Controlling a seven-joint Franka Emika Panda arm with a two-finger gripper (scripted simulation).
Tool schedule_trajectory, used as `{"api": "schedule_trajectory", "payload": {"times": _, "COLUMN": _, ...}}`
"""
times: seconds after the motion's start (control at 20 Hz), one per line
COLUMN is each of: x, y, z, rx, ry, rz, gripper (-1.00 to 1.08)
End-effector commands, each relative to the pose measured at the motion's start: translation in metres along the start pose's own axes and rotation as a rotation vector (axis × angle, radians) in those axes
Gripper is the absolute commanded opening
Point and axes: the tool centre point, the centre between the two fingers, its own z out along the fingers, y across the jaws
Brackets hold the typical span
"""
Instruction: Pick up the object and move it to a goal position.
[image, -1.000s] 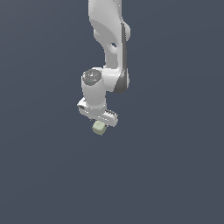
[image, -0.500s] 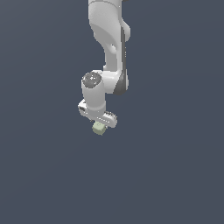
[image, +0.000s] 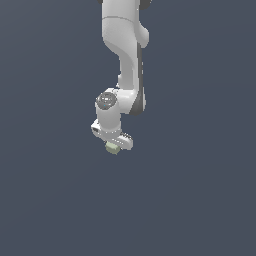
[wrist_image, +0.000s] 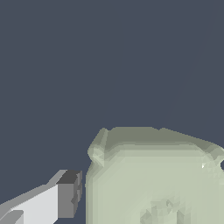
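The object, a small pale yellowish-green cube (image: 112, 148), rests just under the white gripper (image: 114, 145) in the exterior view, on the dark grey ground. The gripper is still open around it. In the wrist view the cube (wrist_image: 153, 179) fills much of the picture from close up, and one white fingertip with a grey pad (wrist_image: 66, 200) stands right beside it. The other finger is hidden behind the cube. The white arm (image: 125, 55) comes down from the top of the exterior view.
A plain dark grey surface (image: 200, 200) lies all around the arm in both views. No goal marker shows.
The gripper has shifted slightly down in the exterior view.
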Motion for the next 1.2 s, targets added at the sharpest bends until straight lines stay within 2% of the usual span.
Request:
{"api": "schedule_trajectory", "payload": {"times": 0.0, "x": 0.001, "y": 0.000, "z": 0.002, "rx": 0.001, "ry": 0.001, "rz": 0.000, "gripper": 1.00}}
{"api": "schedule_trajectory", "payload": {"times": 0.05, "x": 0.001, "y": 0.000, "z": 0.002, "rx": 0.001, "ry": 0.001, "rz": 0.000, "gripper": -1.00}}
{"api": "schedule_trajectory", "payload": {"times": 0.7, "x": 0.002, "y": -0.001, "z": 0.001, "rx": 0.001, "ry": 0.002, "rz": 0.000, "gripper": -1.00}}
{"api": "schedule_trajectory", "payload": {"times": 1.15, "x": 0.027, "y": 0.001, "z": 0.000, "rx": 0.001, "ry": 0.002, "rz": 0.000, "gripper": -1.00}}
